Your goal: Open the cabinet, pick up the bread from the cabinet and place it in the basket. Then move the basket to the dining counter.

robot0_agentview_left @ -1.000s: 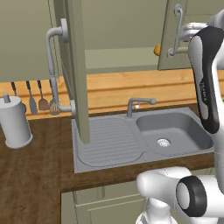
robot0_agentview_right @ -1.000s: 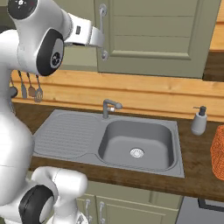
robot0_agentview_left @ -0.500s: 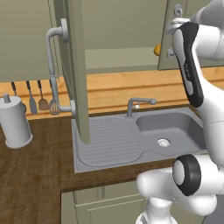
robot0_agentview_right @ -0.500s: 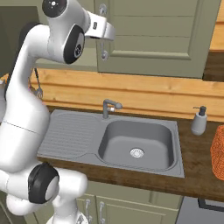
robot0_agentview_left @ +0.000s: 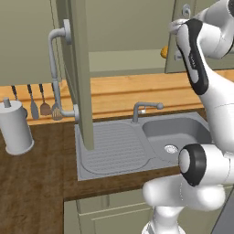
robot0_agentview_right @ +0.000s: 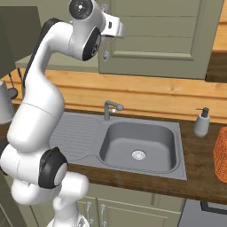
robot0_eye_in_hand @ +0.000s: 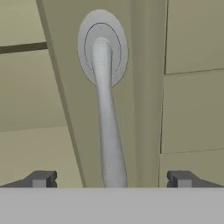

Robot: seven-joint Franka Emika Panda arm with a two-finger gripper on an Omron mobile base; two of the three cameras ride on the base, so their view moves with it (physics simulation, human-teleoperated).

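Note:
The cabinet has its left door (robot0_agentview_left: pixel 77 68) swung open towards me, and its right door (robot0_agentview_right: pixel 155 40) is closed. My gripper (robot0_eye_in_hand: pixel 111 179) is open, and its fingertips (robot0_eye_in_hand: pixel 41 178) stand on either side of the right door's grey bar handle (robot0_eye_in_hand: pixel 107 131) without touching it. The hand sits high against that door (robot0_agentview_left: pixel 196 36). A bit of the orange-brown bread (robot0_agentview_left: pixel 163 51) peeks out on the cabinet shelf beside the door's edge. At the far right edge, on the worktop, stands the orange wicker basket (robot0_agentview_right: pixel 221 155). The dining counter is out of view.
Below the cabinet lies a steel sink (robot0_agentview_right: pixel 139 144) with a faucet (robot0_agentview_right: pixel 110 108) and a drainboard (robot0_agentview_left: pixel 114 148). A soap dispenser (robot0_agentview_right: pixel 202 123) stands to its right. A white canister (robot0_agentview_left: pixel 16 128) and hanging utensils (robot0_agentview_left: pixel 39 105) are at the left.
The arm has swung its elbow round and the hand has moved a little to the right, closer to the right door's handle. The gripper has stayed open.

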